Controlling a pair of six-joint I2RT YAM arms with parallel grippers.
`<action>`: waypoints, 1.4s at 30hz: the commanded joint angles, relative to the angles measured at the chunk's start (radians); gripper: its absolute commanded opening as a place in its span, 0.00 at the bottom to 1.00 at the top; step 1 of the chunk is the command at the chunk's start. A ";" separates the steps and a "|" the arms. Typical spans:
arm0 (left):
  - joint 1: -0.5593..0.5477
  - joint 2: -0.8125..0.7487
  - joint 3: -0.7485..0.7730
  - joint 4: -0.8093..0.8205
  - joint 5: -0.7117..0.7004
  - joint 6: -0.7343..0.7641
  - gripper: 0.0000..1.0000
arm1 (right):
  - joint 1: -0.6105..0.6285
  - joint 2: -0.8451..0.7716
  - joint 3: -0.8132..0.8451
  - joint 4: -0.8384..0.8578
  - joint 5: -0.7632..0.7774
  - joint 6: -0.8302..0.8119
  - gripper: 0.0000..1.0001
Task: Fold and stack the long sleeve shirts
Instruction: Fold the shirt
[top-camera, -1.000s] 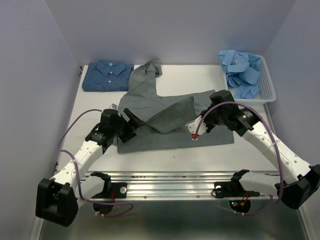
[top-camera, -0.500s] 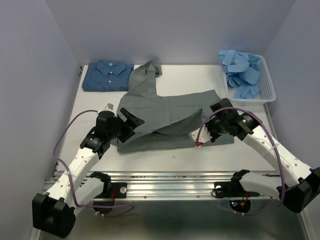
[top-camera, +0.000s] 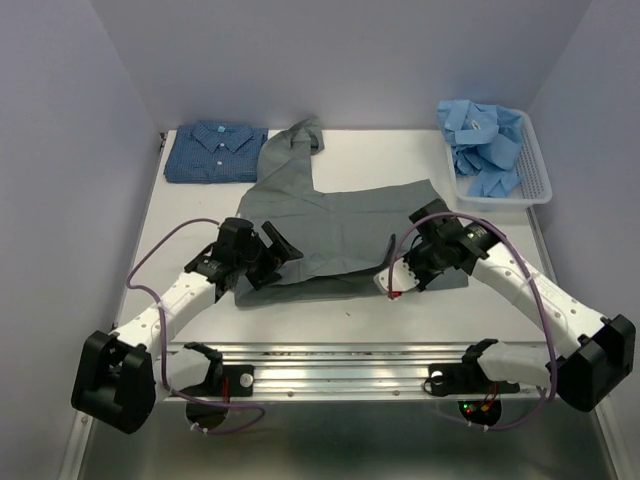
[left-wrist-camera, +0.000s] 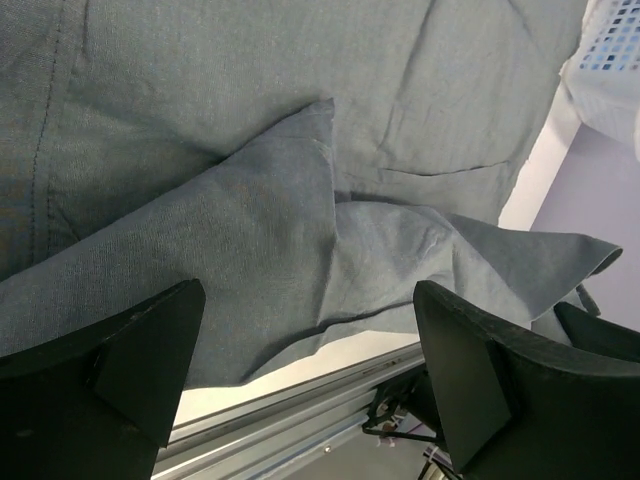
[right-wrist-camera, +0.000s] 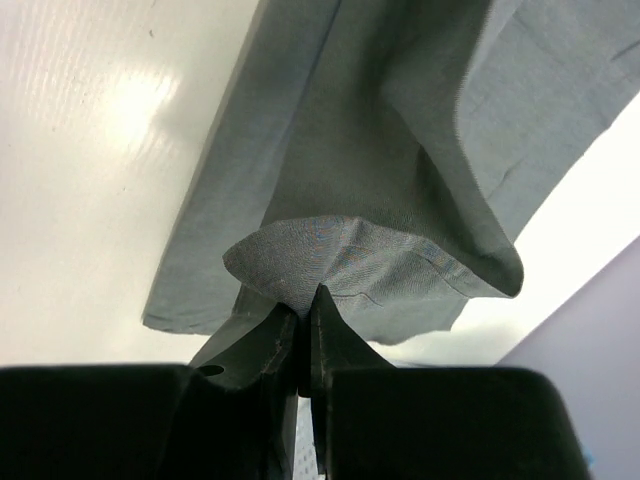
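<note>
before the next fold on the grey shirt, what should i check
1. right gripper pinching a fold of the grey shirt: ok
2. left gripper open and empty above the cloth: ok
3. grey shirt lying flat: not ok, its near edge is bunched
4. grey sleeve apart from the folded dark blue shirt: cannot tell
5. light blue shirts piled in the basket, away from the fold: ok

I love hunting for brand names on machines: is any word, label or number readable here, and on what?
None readable: no lettering shows on the grey shirt, the dark blue shirt or the basket.
The red and white patch by the right fingers is too small to read.
</note>
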 joint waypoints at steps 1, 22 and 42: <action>-0.010 0.017 0.012 0.041 -0.008 0.018 0.99 | -0.002 0.032 -0.008 0.054 -0.054 -0.029 0.08; -0.016 0.066 -0.093 0.184 0.072 0.038 0.99 | -0.002 0.163 -0.081 1.245 0.294 -0.065 0.05; -0.014 0.059 -0.107 0.237 0.096 0.024 0.99 | -0.002 0.258 -0.156 1.743 0.060 -0.065 0.05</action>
